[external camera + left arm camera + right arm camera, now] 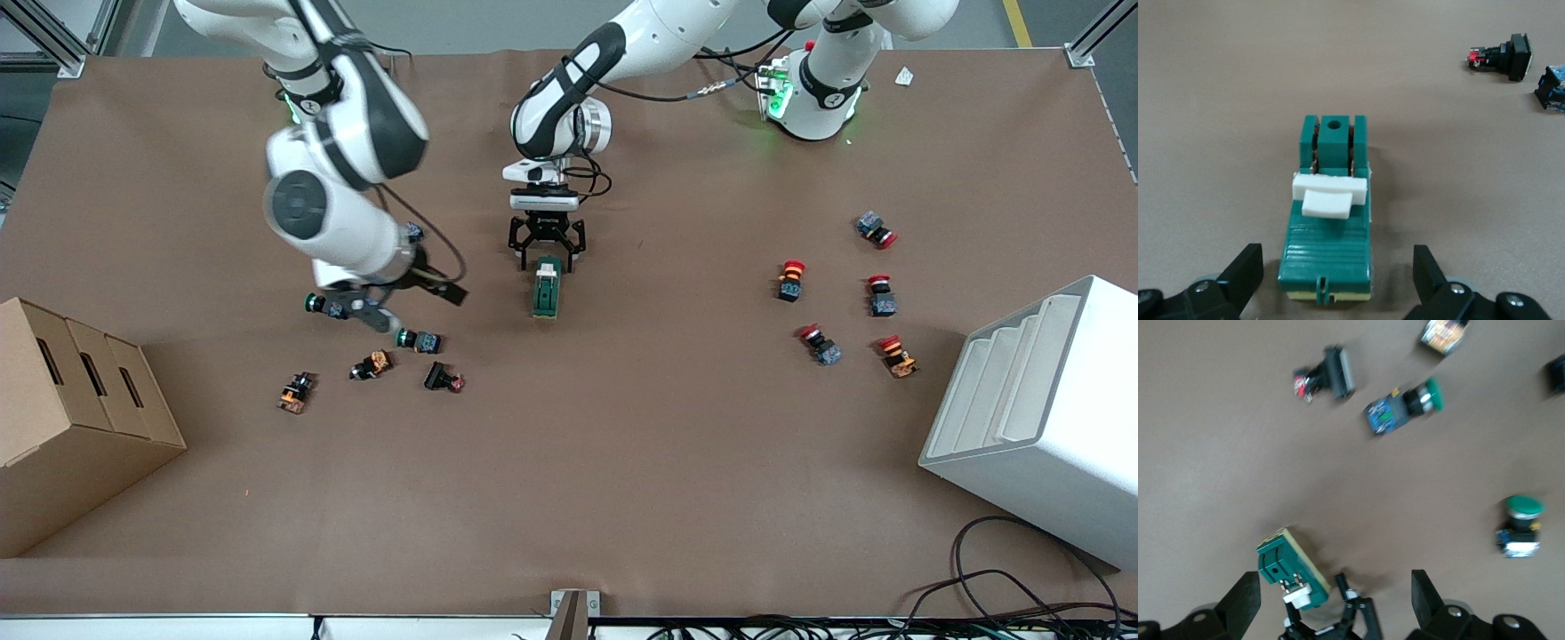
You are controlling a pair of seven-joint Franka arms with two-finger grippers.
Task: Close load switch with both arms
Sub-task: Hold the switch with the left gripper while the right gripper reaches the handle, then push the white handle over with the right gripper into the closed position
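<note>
Switch [546, 287] sat mid-table with its white lever [1327, 194] apparently not yet pushed shut, left pincer [546, 255] spread wide around its end, right pincer [378, 311] open too over the green buttons nearby.

The left arm reaches from its base toward the middle of the surface, its tool [547, 252] pointing down at a slant with fingers spread wide. The right arm bends low, its tool [391, 307] tilted, fingers parted.

the load switch [546, 289] lies mid-table, between button clusters [373, 356] [840, 298] toward each arm's end.
</note>
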